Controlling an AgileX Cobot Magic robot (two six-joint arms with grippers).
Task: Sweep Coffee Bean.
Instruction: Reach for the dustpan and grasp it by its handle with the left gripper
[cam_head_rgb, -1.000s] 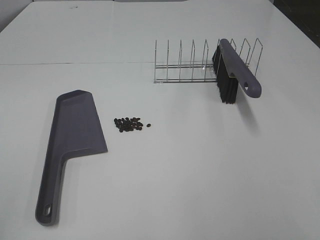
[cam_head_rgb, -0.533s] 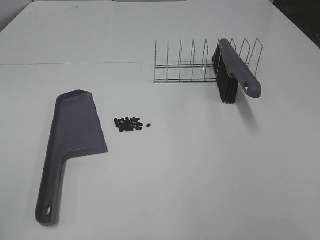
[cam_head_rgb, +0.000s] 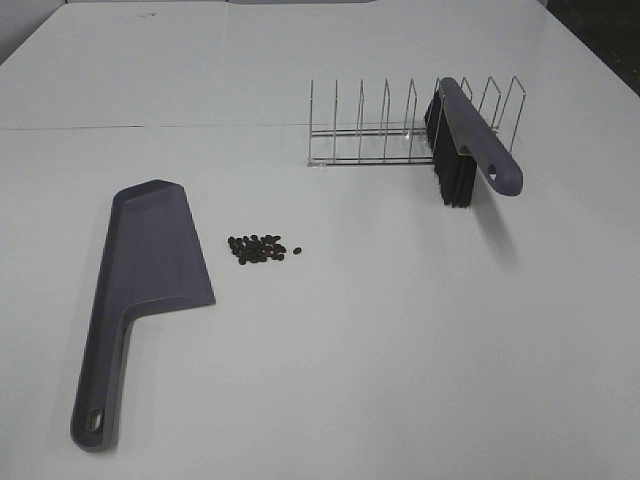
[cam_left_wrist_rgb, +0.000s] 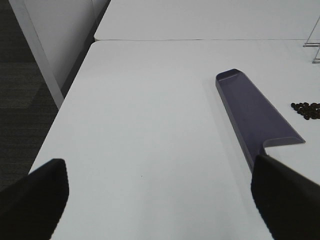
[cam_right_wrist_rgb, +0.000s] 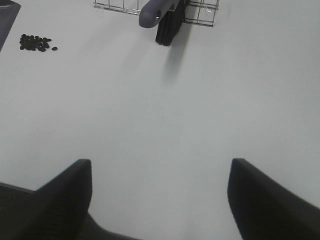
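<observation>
A small pile of dark coffee beans (cam_head_rgb: 258, 249) lies on the white table, just right of the purple-grey dustpan (cam_head_rgb: 150, 270), which lies flat with its handle toward the front edge. The brush (cam_head_rgb: 462, 140) with black bristles leans in the wire rack (cam_head_rgb: 400, 130) at the back right. The grippers do not show in the exterior view. In the left wrist view my left gripper (cam_left_wrist_rgb: 160, 200) is open and empty, well short of the dustpan (cam_left_wrist_rgb: 255, 117) and beans (cam_left_wrist_rgb: 307, 110). In the right wrist view my right gripper (cam_right_wrist_rgb: 160, 200) is open and empty, far from the brush (cam_right_wrist_rgb: 162, 15) and beans (cam_right_wrist_rgb: 35, 42).
The wire rack holds several upright dividers. A seam (cam_head_rgb: 150, 127) runs across the table behind the dustpan. The table's left edge (cam_left_wrist_rgb: 65, 105) drops to dark floor in the left wrist view.
</observation>
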